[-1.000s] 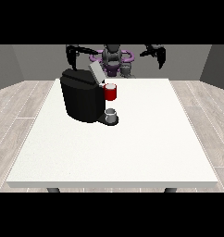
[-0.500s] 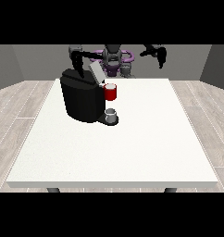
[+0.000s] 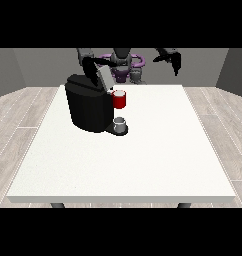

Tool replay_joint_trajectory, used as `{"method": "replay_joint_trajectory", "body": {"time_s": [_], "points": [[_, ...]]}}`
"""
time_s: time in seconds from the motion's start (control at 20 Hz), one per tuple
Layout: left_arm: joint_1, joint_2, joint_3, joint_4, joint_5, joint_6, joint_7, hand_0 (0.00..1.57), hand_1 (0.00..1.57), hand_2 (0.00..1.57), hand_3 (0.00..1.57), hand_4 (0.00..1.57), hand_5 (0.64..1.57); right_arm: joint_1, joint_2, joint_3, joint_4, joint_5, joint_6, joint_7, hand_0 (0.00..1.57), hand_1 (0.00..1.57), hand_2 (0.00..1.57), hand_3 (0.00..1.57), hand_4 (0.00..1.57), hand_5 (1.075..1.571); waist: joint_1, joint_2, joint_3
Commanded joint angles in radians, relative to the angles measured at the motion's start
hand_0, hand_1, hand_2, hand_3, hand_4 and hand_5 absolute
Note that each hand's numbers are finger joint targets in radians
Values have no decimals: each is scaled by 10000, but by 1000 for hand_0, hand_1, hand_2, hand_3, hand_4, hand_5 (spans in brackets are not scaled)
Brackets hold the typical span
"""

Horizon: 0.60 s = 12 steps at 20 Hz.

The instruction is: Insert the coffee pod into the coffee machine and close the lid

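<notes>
A white bench [image 3: 143,165] fills the middle; pale wood-plank floor [image 3: 18,125] shows at 9 and 3 o'clock, grey walls [image 3: 38,67] at 12 o'clock

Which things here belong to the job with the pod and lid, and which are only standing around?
For the job: coffee machine; its grey lid; red thing at the machine; hand at the view's left.
Only there: grey thing on the machine's base; hand at the view's right.
</notes>
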Motion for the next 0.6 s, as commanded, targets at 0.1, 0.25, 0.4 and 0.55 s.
{"method": "replay_joint_trajectory", "body": {"time_s": [0.1,0.25,0.4,0.55], "points": [[75,255,147,-188,-175,470,187,0,0,0,0,331,1571,-389,59,541,7,328,308,136,0,0,0,0,127,1571,-366,177,18],[316,22,-369,-533,-335,304,-335,0,0,0,0,352,1571,-1341,-144,283,327,516,-135,-112,0,0,0,0,161,1571,407,726,18],[327,259,-285,-278,-274,95,-172,0,0,0,0,348,1571,-1833,168,605,179,730,-389,348,0,0,0,0,40,1571,508,631,16],[382,-91,-545,-333,-407,317,-474,0,0,0,0,360,1571,-2059,-111,598,65,800,-258,275,0,0,0,0,0,1571,562,972,16]]}}
